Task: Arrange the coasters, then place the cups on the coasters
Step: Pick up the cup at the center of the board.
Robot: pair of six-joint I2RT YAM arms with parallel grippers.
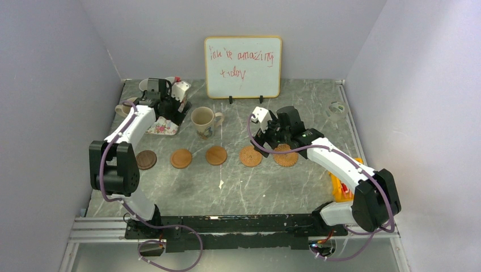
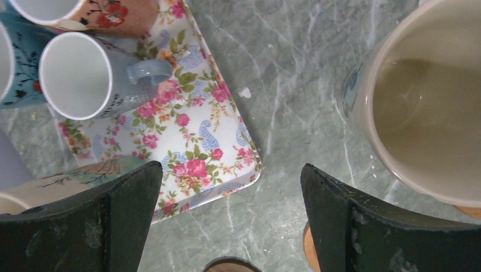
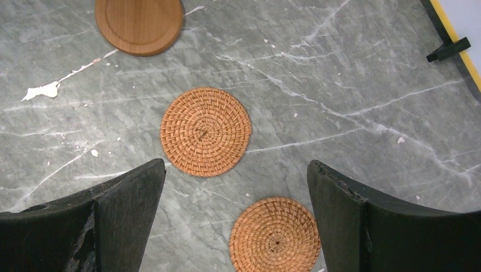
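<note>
Five coasters lie in a row on the table: a dark brown coaster, two smooth tan coasters and two woven coasters. A cream cup stands upright on the bare table behind them. On and around the floral tray are a grey cup, a blue cup, an orange-brown cup and another cream cup. My left gripper hangs open over the tray's corner. The right gripper is open above the woven coasters.
A whiteboard on stands is at the back middle. A tape roll lies at the back right. A yellow-orange object sits by the right arm's base. A white speck lies in front of the coasters.
</note>
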